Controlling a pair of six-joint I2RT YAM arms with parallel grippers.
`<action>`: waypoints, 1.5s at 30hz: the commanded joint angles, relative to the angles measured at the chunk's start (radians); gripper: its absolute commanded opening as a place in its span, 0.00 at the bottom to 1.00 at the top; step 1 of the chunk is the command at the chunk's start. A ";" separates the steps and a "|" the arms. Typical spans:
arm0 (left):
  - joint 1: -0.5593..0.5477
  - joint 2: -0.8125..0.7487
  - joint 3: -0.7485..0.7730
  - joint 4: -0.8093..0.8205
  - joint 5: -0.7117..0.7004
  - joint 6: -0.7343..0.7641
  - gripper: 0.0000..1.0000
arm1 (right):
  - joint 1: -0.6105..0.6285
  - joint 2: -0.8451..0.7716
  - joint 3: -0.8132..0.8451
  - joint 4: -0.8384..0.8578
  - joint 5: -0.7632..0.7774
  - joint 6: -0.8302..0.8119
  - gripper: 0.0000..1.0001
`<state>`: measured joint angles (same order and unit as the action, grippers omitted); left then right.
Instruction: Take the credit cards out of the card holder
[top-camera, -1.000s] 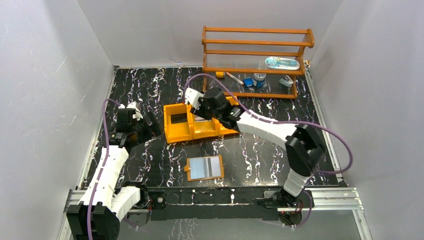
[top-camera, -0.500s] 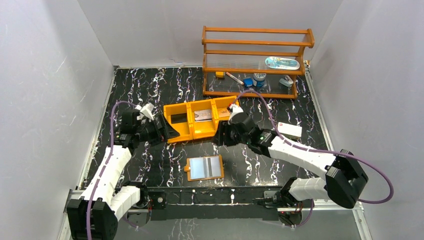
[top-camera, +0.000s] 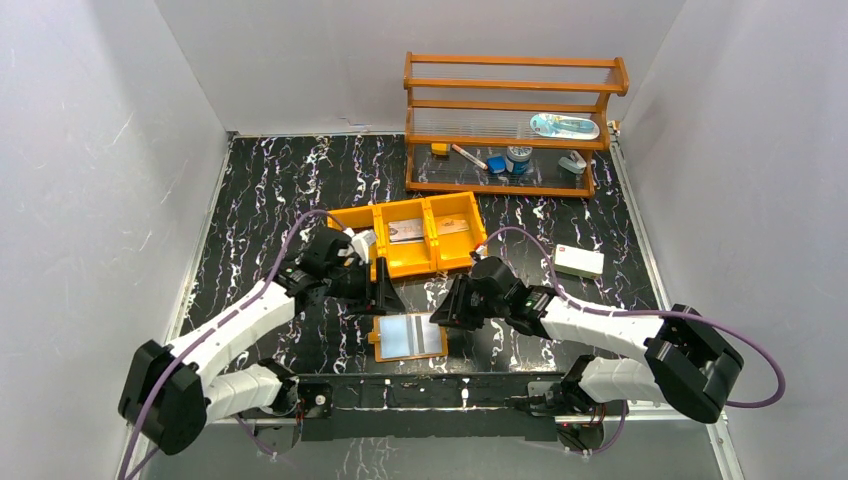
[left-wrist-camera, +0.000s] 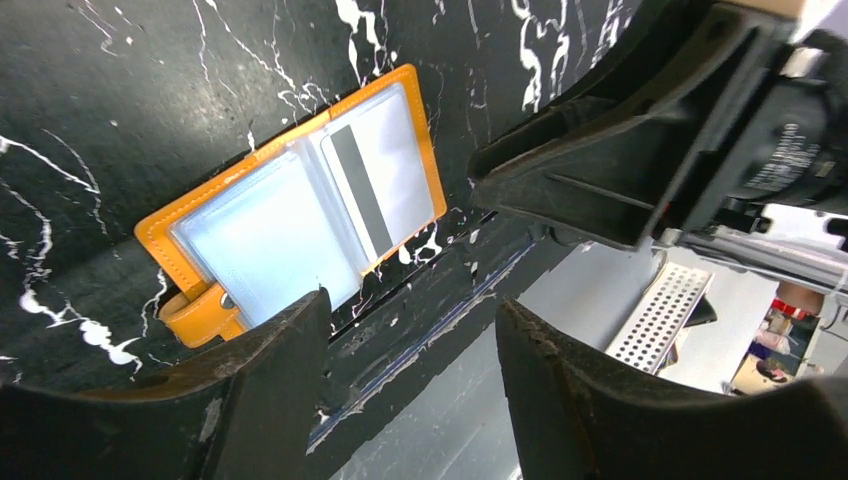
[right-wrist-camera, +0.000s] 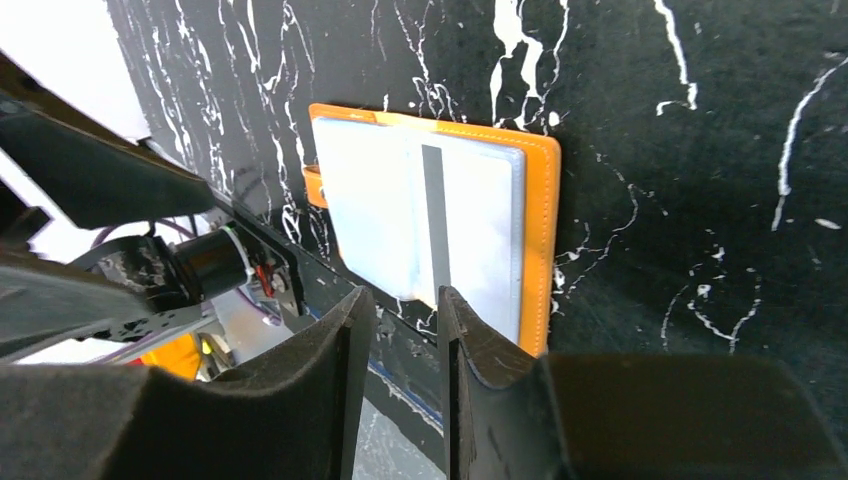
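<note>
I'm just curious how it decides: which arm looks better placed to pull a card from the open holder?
Probably right: the right gripper hovers beside the right page of the holder, where the striped card sits, jaws narrowed. The left gripper hangs near the left page, jaws wider.

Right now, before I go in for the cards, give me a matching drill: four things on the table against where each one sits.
Things:
1. card holder
2. orange tray
3. white box
4. wooden rack

Places:
A. far edge, against the back wall
B. near edge, lying open
C. right side, on its own
D. middle of the table

Pairs: 1-B, 2-D, 3-C, 4-A
</note>
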<state>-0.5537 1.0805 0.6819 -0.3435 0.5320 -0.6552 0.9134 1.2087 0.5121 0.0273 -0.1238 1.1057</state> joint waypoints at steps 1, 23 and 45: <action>-0.083 0.070 0.033 0.018 -0.043 -0.056 0.56 | 0.011 0.007 0.000 0.076 -0.028 0.049 0.38; -0.198 0.283 -0.003 0.178 -0.059 -0.135 0.52 | 0.015 0.140 -0.043 0.018 -0.020 0.060 0.37; -0.205 0.326 -0.134 0.340 -0.078 -0.219 0.37 | 0.016 0.212 -0.072 0.083 -0.064 0.070 0.14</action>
<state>-0.7525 1.4220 0.5617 -0.0181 0.4744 -0.8593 0.9230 1.3891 0.4599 0.1139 -0.1955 1.1790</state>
